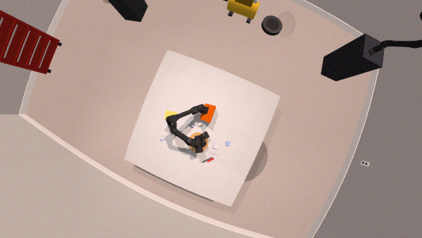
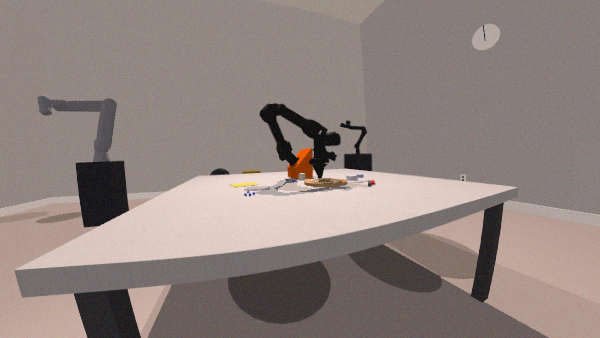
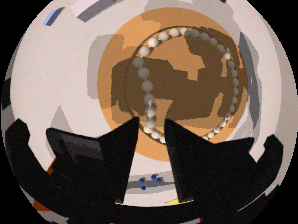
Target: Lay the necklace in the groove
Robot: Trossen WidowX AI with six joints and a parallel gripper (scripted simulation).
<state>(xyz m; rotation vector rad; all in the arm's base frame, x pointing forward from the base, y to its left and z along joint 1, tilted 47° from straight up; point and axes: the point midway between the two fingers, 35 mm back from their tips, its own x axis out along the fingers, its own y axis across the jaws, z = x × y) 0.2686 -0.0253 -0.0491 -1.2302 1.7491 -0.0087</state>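
Toward the desk's (image 1: 218, 84) (image 2: 225, 225) (image 3: 50, 65) lower edge, top view: pincer (image 1: 200, 142) (image 2: 320, 177) (image 3: 152, 121) narrow, gap remaining. Lowering off-line could pinch the board (image 1: 198, 134) (image 2: 326, 185) (image 3: 200, 15) or drag seated beads (image 3: 147, 86) from the groove.

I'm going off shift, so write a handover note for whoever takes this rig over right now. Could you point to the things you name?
Gripper (image 2: 320, 177) (image 3: 152, 121): partly open, pointing down over the bead board (image 2: 329, 180) (image 3: 165, 152), nothing visibly held.
Necklace (image 3: 147, 86): on the board.
Done: much of the loop follows the round groove.
Left: the stretch on the wrist view's left cuts inside the groove; it probably needs nudging outward.
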